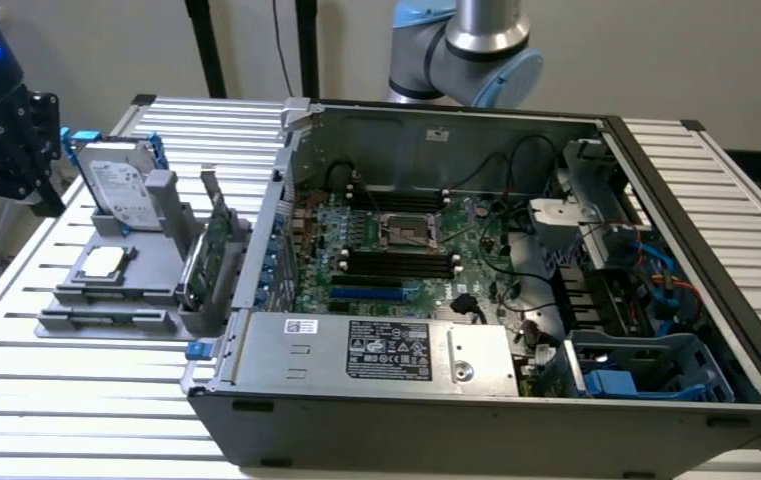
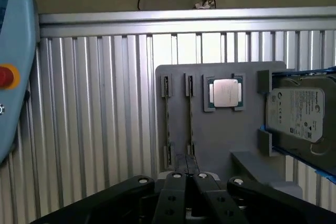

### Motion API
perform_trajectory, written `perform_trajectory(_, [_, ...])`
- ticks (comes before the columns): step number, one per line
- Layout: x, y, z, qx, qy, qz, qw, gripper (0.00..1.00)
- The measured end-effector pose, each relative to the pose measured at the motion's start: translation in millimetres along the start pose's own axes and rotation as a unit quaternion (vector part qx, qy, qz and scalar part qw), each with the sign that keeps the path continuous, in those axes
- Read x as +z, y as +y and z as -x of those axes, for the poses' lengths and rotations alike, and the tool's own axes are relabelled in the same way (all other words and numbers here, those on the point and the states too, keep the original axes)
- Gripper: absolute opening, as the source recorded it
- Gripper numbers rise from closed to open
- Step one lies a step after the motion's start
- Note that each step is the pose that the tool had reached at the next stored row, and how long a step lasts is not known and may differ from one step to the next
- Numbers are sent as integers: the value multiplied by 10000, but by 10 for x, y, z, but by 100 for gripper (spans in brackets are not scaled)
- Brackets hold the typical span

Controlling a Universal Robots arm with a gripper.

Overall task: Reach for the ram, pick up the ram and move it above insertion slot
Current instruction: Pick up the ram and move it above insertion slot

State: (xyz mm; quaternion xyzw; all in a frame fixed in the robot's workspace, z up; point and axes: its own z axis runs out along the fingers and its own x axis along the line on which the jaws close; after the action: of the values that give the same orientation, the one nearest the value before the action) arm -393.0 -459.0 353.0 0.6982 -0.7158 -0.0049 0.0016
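On the exterior view's left, a dark gripper poised high over a grey holder on a slatted metal table, well apart from everything below. Fingers drawn together, nothing clamped between them, nothing touched. In the holder, the ram standing on its long edge in a narrow slot, seen edge-on as a thin line directly ahead of the fingertips, with a second such slot just beside it. Further along, a square processor chip, then a silver hard drive with blue clips. To the exterior view's right, an open computer case with its green board exposed. Ram likely light and stiff but brittle, with delicate chips and contacts. Best taken by the two flat faces near the middle of the upper edge, gently and squarely.
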Motion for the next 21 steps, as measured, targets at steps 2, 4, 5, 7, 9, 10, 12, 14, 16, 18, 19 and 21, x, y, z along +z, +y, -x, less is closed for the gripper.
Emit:
perform_trajectory(2, [0, 0, 0, -9, -1, -2, 10000, 11])
perform_trajectory(4, [1, 0, 0, -10, -1, -3, 10000, 12])
perform_trajectory(5, [0, 0, 0, -10, -1, -2, 10000, 12])
perform_trajectory(7, [1, 0, 0, -8, -1, -2, 10000, 24])
perform_trajectory(9, [5, 1, -2, 1, -1, -2, 10000, 30])
perform_trajectory(10, [11, 1, -5, 5, -2, -3, 10000, 36])
perform_trajectory(12, [38, 0, -13, 15, -2, -2, 10000, 36])
perform_trajectory(14, [75, -1, -29, 39, -5, -3, 10000, 42])
perform_trajectory(16, [111, -2, -44, 70, -8, -2, 10000, 42])
perform_trajectory(18, [148, -2, -58, 101, -11, -3, 9999, 42])
perform_trajectory(19, [166, -3, -62, 113, -13, -2, 9999, 42])
perform_trajectory(21, [201, -3, -67, 130, -15, -2, 9999, 42])
